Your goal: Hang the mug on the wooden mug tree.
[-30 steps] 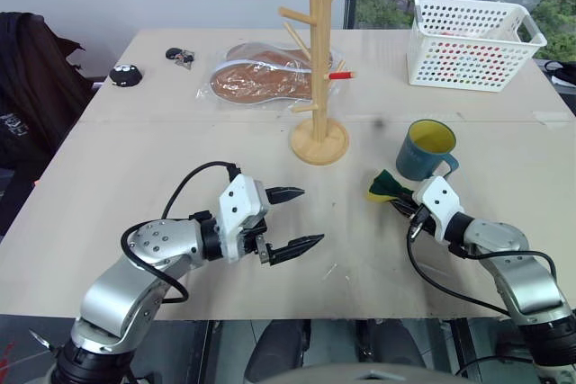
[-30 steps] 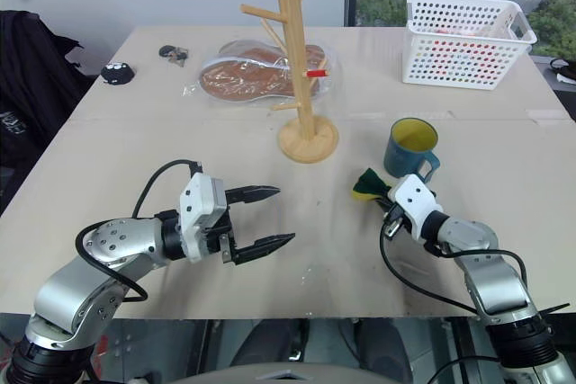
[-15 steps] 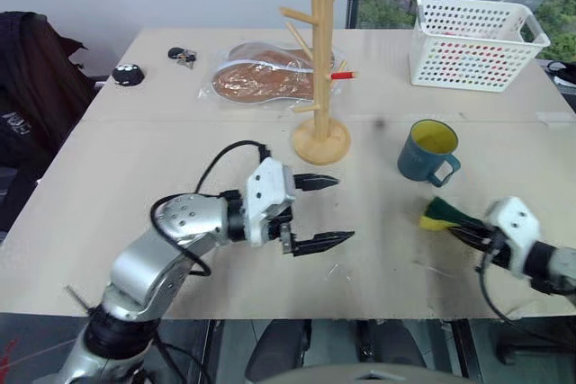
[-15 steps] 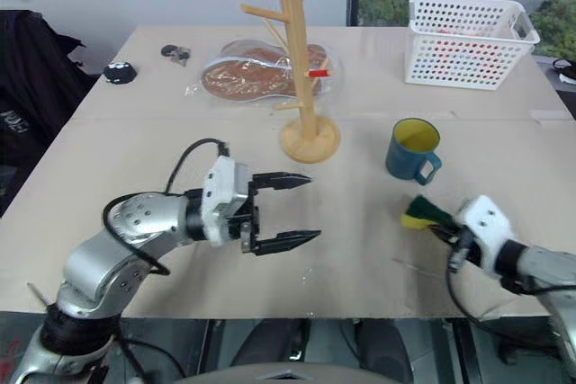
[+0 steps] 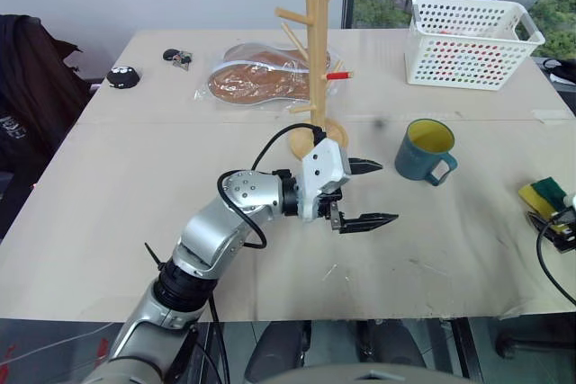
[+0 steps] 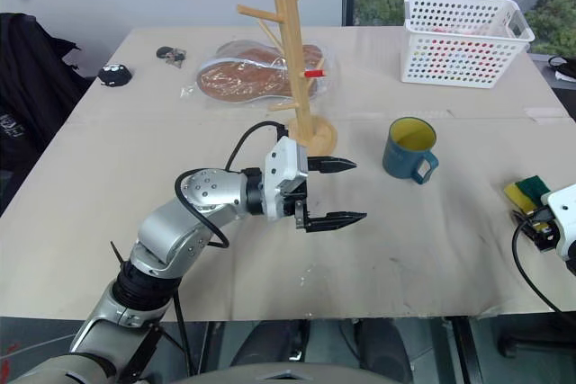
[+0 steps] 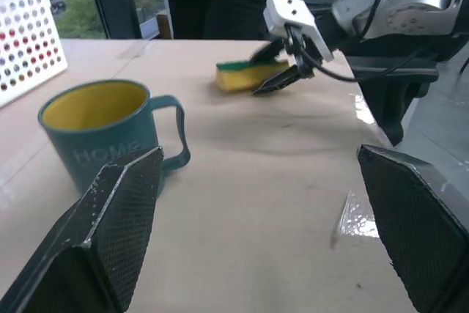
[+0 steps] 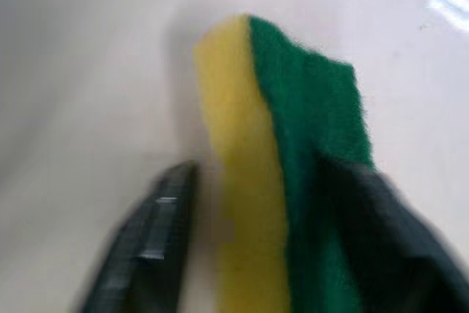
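Standing upright on the pale table (image 5: 135,186), the small blue-grey ceramic mug (image 5: 425,151) with its yellow inside sits right of the tall light-wood mug tree (image 5: 318,78), apart from it. The left gripper (image 5: 371,193) hovers spread wide and empty, pointing at the mug. At the table's right edge, the right gripper (image 7: 277,68) straddles a green-and-yellow sponge (image 5: 541,196), fingers parted

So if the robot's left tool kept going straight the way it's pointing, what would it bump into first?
Probably the small blue-grey ceramic mug with the yellow inside. The left tool is open and points across the table toward it; in the left wrist view the mug sits just ahead, near one finger's side. It might only clip it; depth is hard to judge.
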{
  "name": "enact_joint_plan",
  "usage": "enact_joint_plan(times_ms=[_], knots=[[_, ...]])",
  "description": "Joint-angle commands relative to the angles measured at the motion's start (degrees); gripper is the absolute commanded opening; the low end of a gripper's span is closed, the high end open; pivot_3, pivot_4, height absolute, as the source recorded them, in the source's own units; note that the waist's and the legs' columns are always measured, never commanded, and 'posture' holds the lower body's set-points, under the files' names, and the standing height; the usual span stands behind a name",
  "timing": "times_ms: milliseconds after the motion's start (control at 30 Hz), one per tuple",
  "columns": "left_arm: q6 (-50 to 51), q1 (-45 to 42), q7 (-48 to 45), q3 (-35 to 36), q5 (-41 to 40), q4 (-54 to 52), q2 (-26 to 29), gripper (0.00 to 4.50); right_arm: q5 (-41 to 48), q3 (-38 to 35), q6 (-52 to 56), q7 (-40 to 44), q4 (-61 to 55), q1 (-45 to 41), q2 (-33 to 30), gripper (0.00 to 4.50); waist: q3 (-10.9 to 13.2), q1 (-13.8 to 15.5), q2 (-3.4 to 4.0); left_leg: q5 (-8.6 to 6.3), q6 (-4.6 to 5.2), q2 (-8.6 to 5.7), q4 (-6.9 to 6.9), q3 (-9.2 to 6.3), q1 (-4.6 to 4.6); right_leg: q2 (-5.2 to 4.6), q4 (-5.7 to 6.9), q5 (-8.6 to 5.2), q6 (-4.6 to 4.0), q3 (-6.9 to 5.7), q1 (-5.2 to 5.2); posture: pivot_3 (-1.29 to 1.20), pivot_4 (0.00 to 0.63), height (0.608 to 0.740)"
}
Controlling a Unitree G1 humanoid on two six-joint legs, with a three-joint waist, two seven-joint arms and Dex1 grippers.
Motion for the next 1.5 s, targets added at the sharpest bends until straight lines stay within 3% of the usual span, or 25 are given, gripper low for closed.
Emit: enact_joint_plan(times_ms=[33,200,333,433,633,1033,1133,1200,1367,1400,1500], knots=[[-1.0,-0.8,-0.8,0.9,0.3,-0.6,0.4,4.39,3.2,-4.3,1.5,-0.2,-6.8,1.1,0.5,4.40,0.0,0.1,0.00,0.00,0.00,0.00,0.00,-0.01,0.00,0.00,0.00,0.00,0.00,-0.01,0.00,0.00,0.150,0.740],[-1.5,-0.3,-1.8,2.0,0.9,0.2,1.7,4.39,14.7,-1.4,15.7,1.2,-30.3,8.4,4.2,4.40,0.0,0.2,0.04,0.00,0.01,0.00,0.00,-0.13,-0.04,0.00,0.01,0.00,0.00,-0.08,0.01,0.00,0.150,0.740],[-1.6,-0.7,-1.8,2.4,1.1,0.6,1.9,4.39,15.8,7.3,24.4,-8.4,-38.5,4.3,11.4,4.40,0.0,-0.4,0.03,-0.01,0.00,0.11,0.02,-0.21,-0.02,0.12,0.02,0.01,0.00,-0.11,0.02,0.00,0.150,0.740],[-1.0,-0.7,-1.3,2.8,1.2,-0.1,2.1,4.39,12.6,12.2,26.1,-15.1,-37.6,-0.1,16.9,4.40,0.0,-0.3,-0.02,-0.01,0.02,0.03,0.11,-0.17,-0.02,0.05,0.03,0.01,-0.01,-0.08,0.03,0.00,0.150,0.740],[0.1,-0.3,0.9,4.5,1.8,-1.5,3.1,4.39,9.6,15.3,26.0,-22.8,-34.8,-5.3,25.1,4.40,0.0,0.2,-0.01,0.03,-0.06,-0.02,0.09,-0.28,-0.09,0.07,0.05,0.05,-0.01,-0.16,-0.06,0.00,0.150,0.740],[0.8,1.0,7.3,3.7,6.8,-3.3,2.2,4.39,0.9,16.2,18.6,-31.3,-23.0,-13.0,30.8,4.40,0.0,0.0,0.01,0.05,-0.10,-0.03,-0.02,-0.20,-0.07,0.10,0.11,0.05,-0.01,-0.08,-0.17,0.00,0.150,0.740],[1.0,0.5,7.4,3.8,6.6,-3.2,1.9,4.39,0.3,16.0,16.9,-31.4,-21.5,-13.7,31.1,3.57,0.0,-0.1,0.01,0.06,-0.11,-0.03,-0.02,-0.20,-0.07,0.11,0.16,0.05,-0.01,-0.07,-0.18,0.00,0.150,0.740],[1.2,0.3,7.6,3.8,6.6,-3.2,1.7,4.39,0.0,16.4,15.8,-31.0,-20.5,-14.0,31.3,2.79,0.0,-0.1,0.01,0.06,-0.11,-0.03,-0.02,-0.18,-0.05,0.11,0.19,0.05,-0.01,-0.05,-0.18,0.00,0.150,0.740],[1.1,1.0,8.1,3.7,6.8,-3.8,1.7,4.39,-0.3,16.8,13.5,-30.1,-18.4,-14.9,31.6,0.29,0.0,-0.4,0.01,0.06,-0.11,-0.03,-0.01,-0.17,-0.03,0.12,0.25,0.05,-0.01,-0.03,-0.18,0.00,0.150,0.740],[1.1,1.0,8.1,3.6,6.8,-3.8,1.7,4.39,-0.3,16.8,13.2,-30.0,-18.0,-15.0,31.6,0.07,0.0,-0.5,0.01,0.06,-0.11,-0.03,-0.01,-0.17,-0.03,0.12,0.26,0.05,-0.01,-0.03,-0.19,0.00,0.150,0.740],[0.6,2.1,9.0,3.9,7.1,-4.3,1.4,4.39,-0.2,16.9,12.5,-28.8,-16.5,-15.9,31.2,0.07,0.0,-0.9,0.01,0.06,-0.11,-0.02,-0.02,-0.17,-0.02,0.13,0.27,0.05,-0.01,-0.01,-0.18,0.00,0.150,0.740]])
